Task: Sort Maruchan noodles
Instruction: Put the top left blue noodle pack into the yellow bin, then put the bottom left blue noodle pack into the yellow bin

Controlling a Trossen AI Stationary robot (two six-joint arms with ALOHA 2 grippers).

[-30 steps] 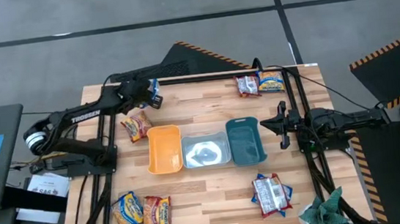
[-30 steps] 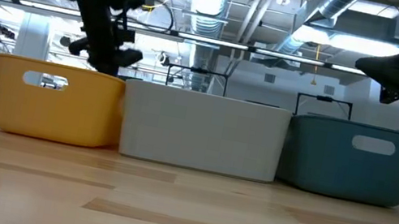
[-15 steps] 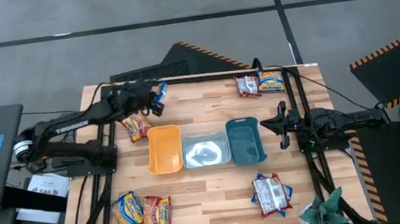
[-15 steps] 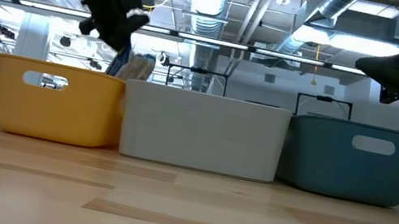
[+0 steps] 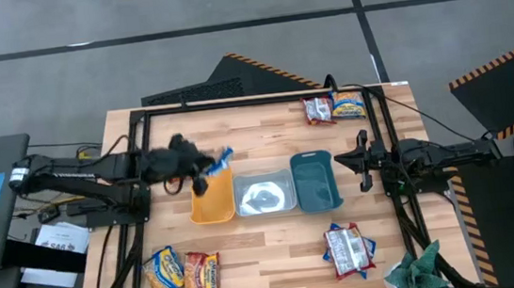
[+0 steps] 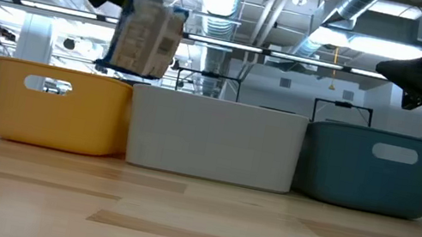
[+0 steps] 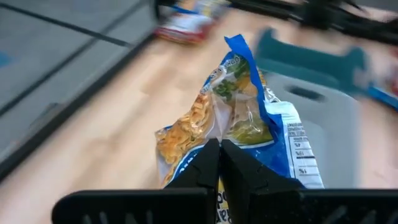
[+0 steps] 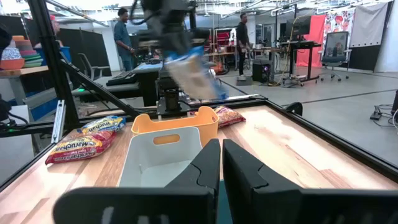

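Wooden bench (image 5: 275, 237) under us, we carry a blue-and-yellow noodle packet (image 5: 218, 161) above the orange tray (image 5: 211, 198), our left end effector (image 7: 219, 163) pinched shut on one edge. That thin grip could slip, dropping it early. Our right end effector (image 5: 365, 161) waits nearly closed, empty.

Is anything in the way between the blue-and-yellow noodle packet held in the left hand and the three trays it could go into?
Nothing visible. The left hand, shut on the blue-and-yellow plastic noodle packet, holds it in the air above the orange tray, near the clear tray. All three trays, the teal tray included, stand open-topped.
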